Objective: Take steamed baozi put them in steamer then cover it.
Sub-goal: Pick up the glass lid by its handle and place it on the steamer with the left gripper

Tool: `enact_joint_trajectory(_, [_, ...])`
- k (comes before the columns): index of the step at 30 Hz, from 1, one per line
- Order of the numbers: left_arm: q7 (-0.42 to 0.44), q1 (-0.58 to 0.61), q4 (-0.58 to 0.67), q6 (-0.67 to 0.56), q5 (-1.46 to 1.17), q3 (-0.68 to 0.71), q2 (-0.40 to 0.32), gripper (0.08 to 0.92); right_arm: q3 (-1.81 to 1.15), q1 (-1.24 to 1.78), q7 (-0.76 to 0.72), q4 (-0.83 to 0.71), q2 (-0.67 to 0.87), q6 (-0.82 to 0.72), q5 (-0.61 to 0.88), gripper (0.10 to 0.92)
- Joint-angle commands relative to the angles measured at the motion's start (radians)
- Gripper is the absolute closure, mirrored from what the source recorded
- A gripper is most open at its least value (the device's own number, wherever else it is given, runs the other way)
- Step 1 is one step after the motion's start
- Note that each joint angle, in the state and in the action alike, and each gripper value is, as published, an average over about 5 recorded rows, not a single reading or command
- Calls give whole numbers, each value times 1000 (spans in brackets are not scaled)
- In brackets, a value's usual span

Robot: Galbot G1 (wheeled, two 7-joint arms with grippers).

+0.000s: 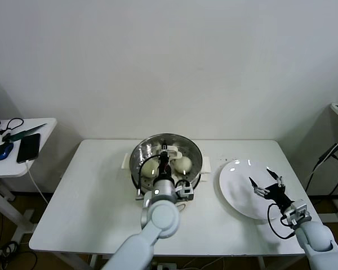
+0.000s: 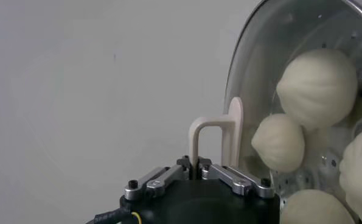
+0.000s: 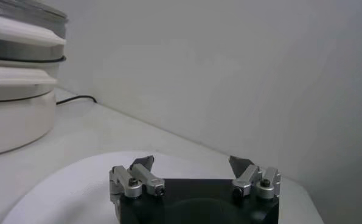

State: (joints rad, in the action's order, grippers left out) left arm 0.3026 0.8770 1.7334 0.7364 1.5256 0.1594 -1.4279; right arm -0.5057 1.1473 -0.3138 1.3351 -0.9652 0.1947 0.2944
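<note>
Lowering the cover onto the steamer

My left hand pinches the cover handle over the steamer holding the baozi; I should seat the rim level before releasing. My right hand waits wide over the plate.

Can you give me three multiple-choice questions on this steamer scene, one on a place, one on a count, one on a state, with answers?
1. Where is the right gripper?
A. over the white plate
B. inside the steamer
C. on the side table

2. How many baozi show through the cover in the left wrist view?
A. one
B. four
C. seven

3. What is the left gripper doing?
A. hanging open
B. shut on the cover handle
C. holding a baozi

Answers: 1 A, its open fingers hang above the plate. 2 B, four buns lie behind the glass. 3 B, its fingers pinch the cream handle.
</note>
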Motion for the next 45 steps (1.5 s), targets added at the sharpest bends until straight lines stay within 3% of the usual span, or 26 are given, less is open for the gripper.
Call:
enact_joint_trajectory(1, [5,-1,-13,49,-5,-5,-6,849,-2,1,-2,1,-2,1,-3,203])
enact_joint_trajectory(27, [-51,5,-31,49,-27,3,6,849,-6,5,-13,-1,-17,8,-31,203])
enact_joint_trajectory(37, [-3,1,0,49,-41,5,26,849,-7,5,-17,1,-15,5,-32,203])
enact_joint_trajectory(40, [7,1,33,49,-56,5,44,822,-9,4,-18,0,-15,3,-33,203])
enact_joint_trajectory(45, [10,16,106,49,-91,4,83,688,-11,1,-19,-1,-14,-1,-34,203])
